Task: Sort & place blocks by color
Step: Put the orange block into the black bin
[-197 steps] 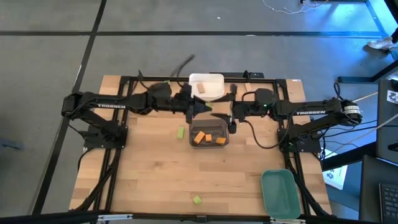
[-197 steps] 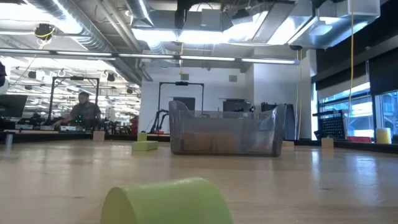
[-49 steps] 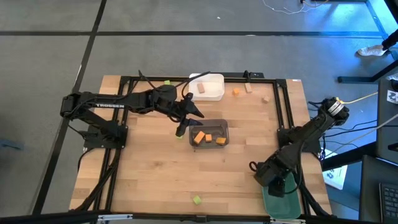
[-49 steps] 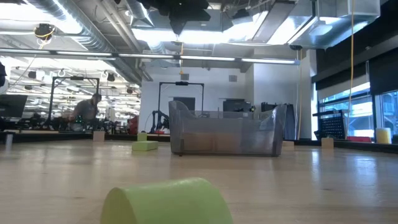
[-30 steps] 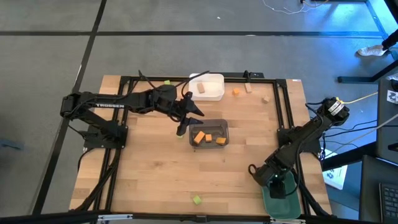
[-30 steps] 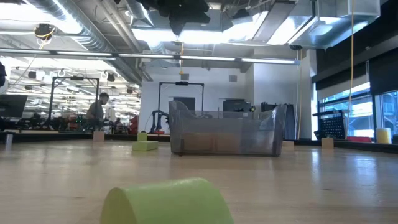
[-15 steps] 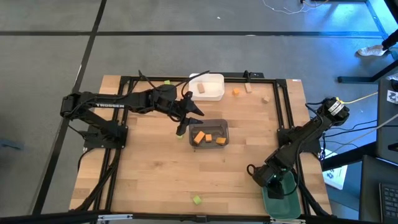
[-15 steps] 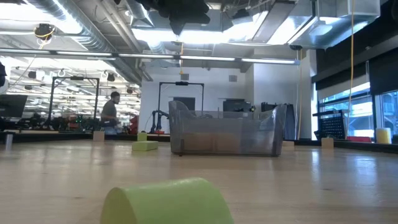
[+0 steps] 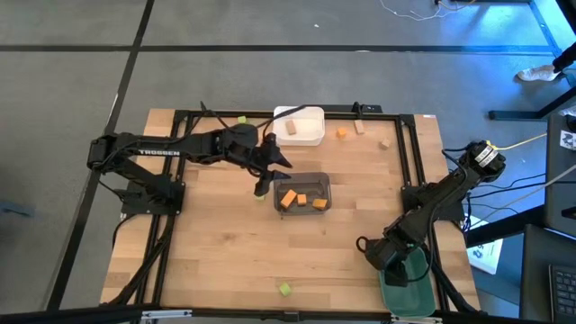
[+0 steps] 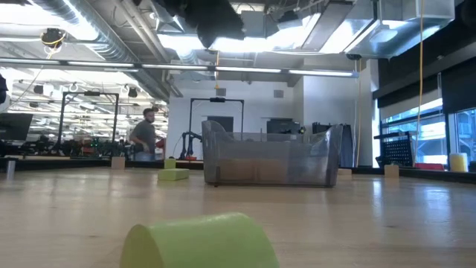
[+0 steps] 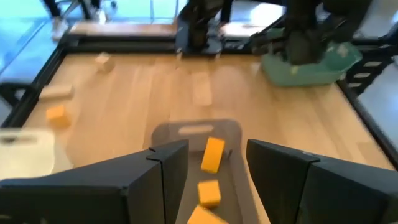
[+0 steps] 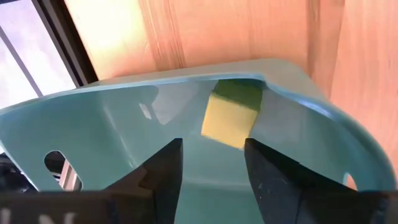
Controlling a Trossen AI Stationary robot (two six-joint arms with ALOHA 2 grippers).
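Blocks [image 9: 341,134] only half sorted at this point. Counted three orange in the grey bin [image 9: 324,191] and one tan in the white bin [image 9: 310,117]. Rest loose on the counter [image 9: 216,243]: an orange and two tan near the far edge, a green by the far rail, a loose green block [image 9: 261,191] just beside the grey bin, and a third green [image 9: 285,289] near the front edge.

Right jaws: over the green bin [image 9: 416,292] at the front right corner, spread apart, nothing pinched. Spotted a green block [image 12: 230,121] inside, up against the bin wall and clear of both fingers as far as could be told. Looked like the tail end of a drop-off, so that step basically done.

Left jaws: parked above the loose green block, only part open and empty, with the grey bin and its orange pieces in plain sight through the gap.

Next up, probably: draw the left jaws back to the left, leaving that block. Tiny thing, so easy to knock sideways with a sloppy approach.
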